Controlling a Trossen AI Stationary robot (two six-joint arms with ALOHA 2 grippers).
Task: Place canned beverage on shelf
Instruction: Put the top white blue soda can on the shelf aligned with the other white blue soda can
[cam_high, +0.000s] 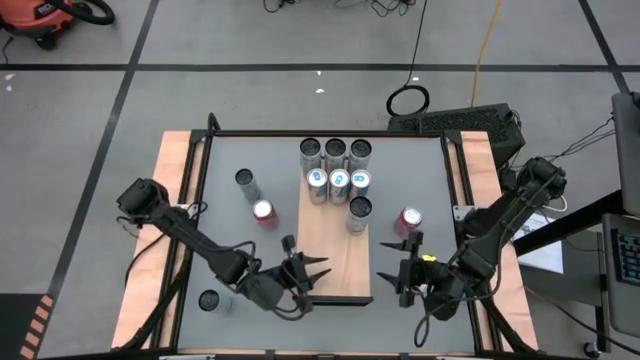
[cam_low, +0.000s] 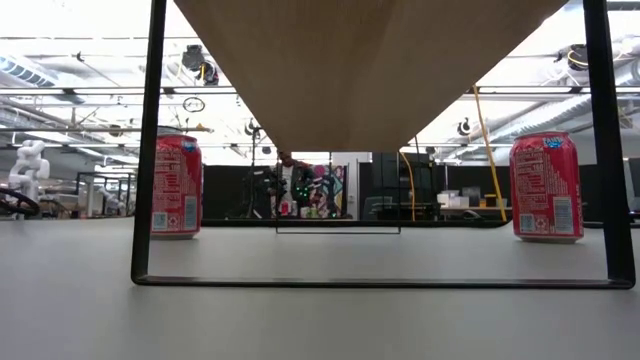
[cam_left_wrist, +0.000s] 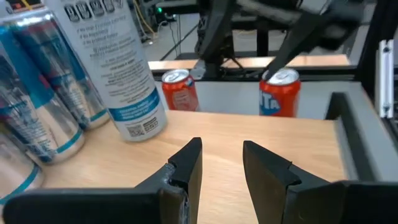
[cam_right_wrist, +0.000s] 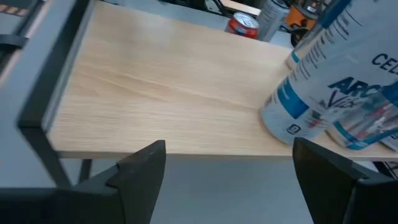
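Shelf (cam_high: 335, 255): centre of desk (cam_high: 230, 240); seven cans (cam_high: 337, 178) at its upper end.
Left gripper (cam_high: 312, 271): lower left edge of shelf, fingers narrowly apart, empty.
Right gripper (cam_high: 397, 271): lower right, fingers wide, empty.
Red can (cam_high: 408, 220): right of shelf.

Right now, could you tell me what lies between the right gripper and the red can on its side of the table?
Nothing: in the high view, only bare grey tabletop separates the open right gripper from the red can.
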